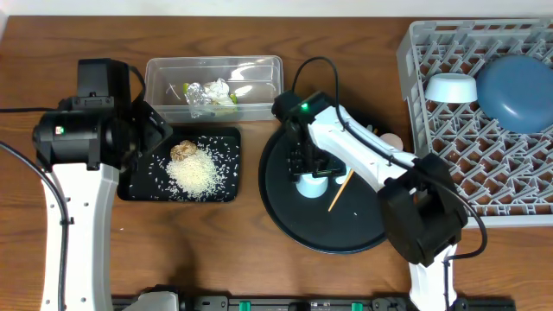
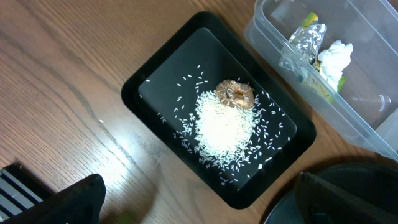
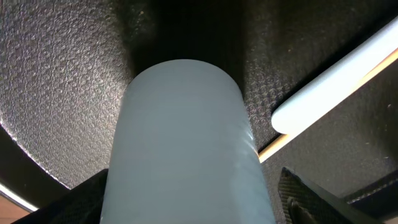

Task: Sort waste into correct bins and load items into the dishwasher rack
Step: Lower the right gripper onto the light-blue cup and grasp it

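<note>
A shallow black tray (image 1: pixel 138 186) holds white rice (image 1: pixel 193 173) and a brown food lump (image 1: pixel 181 151); both also show in the left wrist view (image 2: pixel 225 127), (image 2: pixel 236 94). A clear tub (image 1: pixel 259 69) holds a foil wad (image 1: pixel 202 95) and a yellow-green wrapper (image 2: pixel 320 87). My left gripper (image 2: pixel 199 211) is open and empty above the table beside the tray's corner. My right gripper (image 1: pixel 311 173) is open around a pale cup (image 3: pixel 186 143) on the round tray. A light blue spoon (image 3: pixel 329 93) lies over a wooden stick (image 1: pixel 340 191). The grey rack (image 1: pixel 458 164) holds the blue plate (image 1: pixel 518 91) and the bowl (image 1: pixel 451 86).
The large round black tray (image 1: pixel 294 220) sits between the small tray and the rack. A second pale cup (image 1: pixel 392 139) peeks out behind my right arm. Bare wooden table lies at the front left.
</note>
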Robot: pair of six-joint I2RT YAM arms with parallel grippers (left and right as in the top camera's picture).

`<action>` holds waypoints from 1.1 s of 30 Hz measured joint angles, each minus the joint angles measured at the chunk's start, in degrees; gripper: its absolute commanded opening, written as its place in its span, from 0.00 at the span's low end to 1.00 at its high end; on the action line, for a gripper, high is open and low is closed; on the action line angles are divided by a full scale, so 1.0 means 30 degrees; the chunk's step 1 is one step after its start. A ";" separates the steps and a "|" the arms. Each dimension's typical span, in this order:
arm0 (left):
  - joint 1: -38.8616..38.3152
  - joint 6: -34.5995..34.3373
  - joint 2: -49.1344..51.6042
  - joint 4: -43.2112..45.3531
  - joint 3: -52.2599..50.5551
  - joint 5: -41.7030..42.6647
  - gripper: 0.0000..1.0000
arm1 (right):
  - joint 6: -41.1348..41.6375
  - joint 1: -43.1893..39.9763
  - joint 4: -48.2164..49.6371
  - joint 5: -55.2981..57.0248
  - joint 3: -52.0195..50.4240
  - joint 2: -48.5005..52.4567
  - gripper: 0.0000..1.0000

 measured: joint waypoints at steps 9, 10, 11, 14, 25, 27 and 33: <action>0.0000 0.0000 0.0000 0.0000 0.0000 0.0000 0.98 | 0.0044 0.0000 -0.0255 0.0000 0.0000 -0.0401 0.74; 0.0000 0.0000 0.0000 0.0000 0.0000 0.0000 0.98 | 0.0036 0.0000 -0.0233 -0.0007 0.0000 -0.0423 0.72; 0.0000 0.0000 0.0000 0.0000 0.0000 0.0000 0.98 | 0.0058 0.0000 -0.0219 0.0000 0.0000 -0.0430 0.71; 0.0000 0.0000 0.0000 0.0000 0.0000 0.0000 0.98 | 0.0124 0.0000 -0.0117 -0.0007 0.0000 -0.0430 0.65; 0.0000 0.0000 0.0000 0.0000 0.0000 0.0000 0.98 | 0.0481 -0.0007 -0.0095 -0.0058 0.0000 -0.0546 0.50; 0.0000 0.0000 0.0000 0.0000 0.0000 0.0000 0.98 | 0.0452 -0.0044 -0.0087 -0.0066 0.0000 -0.0641 0.47; 0.0000 0.0000 0.0000 0.0000 0.0000 0.0000 0.98 | 0.0437 -0.0758 -0.0095 -0.0051 -0.0007 -0.2273 0.48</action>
